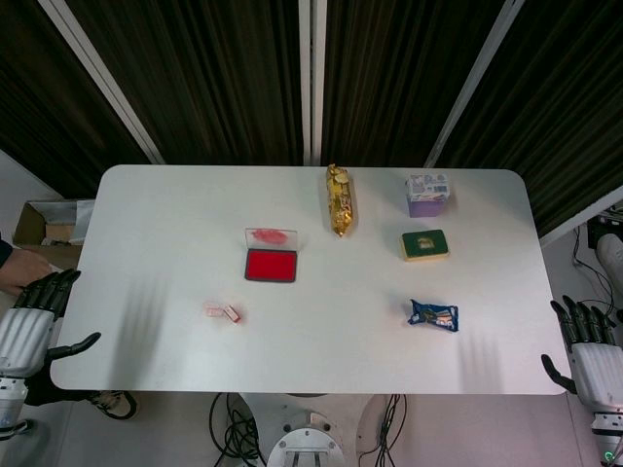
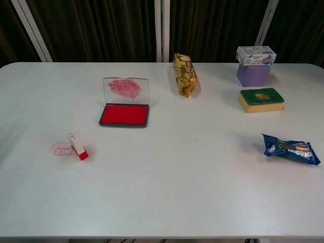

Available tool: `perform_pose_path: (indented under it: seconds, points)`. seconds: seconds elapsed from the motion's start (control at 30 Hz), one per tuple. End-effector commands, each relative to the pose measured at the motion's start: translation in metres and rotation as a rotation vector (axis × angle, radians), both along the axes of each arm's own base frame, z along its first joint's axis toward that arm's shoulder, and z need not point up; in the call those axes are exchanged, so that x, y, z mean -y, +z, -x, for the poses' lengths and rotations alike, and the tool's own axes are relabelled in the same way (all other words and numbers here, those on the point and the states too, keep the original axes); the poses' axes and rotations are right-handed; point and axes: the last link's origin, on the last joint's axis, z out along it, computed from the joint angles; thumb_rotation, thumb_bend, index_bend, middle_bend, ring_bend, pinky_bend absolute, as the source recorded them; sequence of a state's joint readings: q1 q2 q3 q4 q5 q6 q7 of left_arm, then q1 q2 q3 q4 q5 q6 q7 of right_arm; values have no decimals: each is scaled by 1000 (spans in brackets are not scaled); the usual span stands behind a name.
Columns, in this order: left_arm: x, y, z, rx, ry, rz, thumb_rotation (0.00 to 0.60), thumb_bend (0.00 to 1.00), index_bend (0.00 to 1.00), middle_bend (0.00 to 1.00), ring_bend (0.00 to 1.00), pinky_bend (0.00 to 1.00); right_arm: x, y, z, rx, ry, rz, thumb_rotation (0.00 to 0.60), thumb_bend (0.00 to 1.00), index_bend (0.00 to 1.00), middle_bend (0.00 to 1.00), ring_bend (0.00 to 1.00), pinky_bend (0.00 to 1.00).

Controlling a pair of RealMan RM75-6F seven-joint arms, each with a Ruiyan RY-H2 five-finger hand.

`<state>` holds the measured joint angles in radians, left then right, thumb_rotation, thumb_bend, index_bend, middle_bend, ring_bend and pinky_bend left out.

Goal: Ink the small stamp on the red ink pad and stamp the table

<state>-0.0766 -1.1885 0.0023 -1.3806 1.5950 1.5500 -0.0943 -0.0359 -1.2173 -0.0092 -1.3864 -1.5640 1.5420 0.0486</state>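
Note:
The small stamp (image 1: 232, 312) (image 2: 77, 146) lies on its side on the white table (image 1: 321, 370), left of centre, red face toward the front. A faint red stamped mark (image 2: 62, 148) sits just left of it. The red ink pad (image 1: 271, 265) (image 2: 124, 115) lies open behind the stamp, its clear lid (image 2: 126, 90) upright and smeared red. My left hand (image 1: 37, 316) hangs off the table's left edge, fingers spread, holding nothing. My right hand (image 1: 584, 342) hangs off the right front corner, also spread and empty. Neither hand shows in the chest view.
A gold snack packet (image 1: 339, 199) lies at the back centre. A small box on a purple block (image 1: 427, 194) and a green sponge (image 1: 424, 244) stand at the back right. A blue wrapper (image 1: 434, 315) lies right of centre. A cardboard box (image 1: 49, 226) sits off the left edge.

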Motion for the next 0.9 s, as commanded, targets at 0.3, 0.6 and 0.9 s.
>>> perform_pose_path:
  seconds: [0.3, 0.6, 0.9]
  points:
    - [0, -1, -4, 22, -25, 8, 0, 1, 64, 103, 98, 160, 0, 1, 1, -2, 3, 1, 600, 230, 0, 0, 0, 0]
    - [-9, -6, -34, 42, -155, 106, 386, 22, 63, 96, 154, 299, 2, 11, 0, 12, -2, 35, 600, 240, 0, 0, 0, 0]
    - [-41, -42, -86, 30, -394, 219, 600, 82, 65, 319, 825, 939, 3, 15, 1, 7, -12, 44, 600, 257, 0, 0, 0, 0]
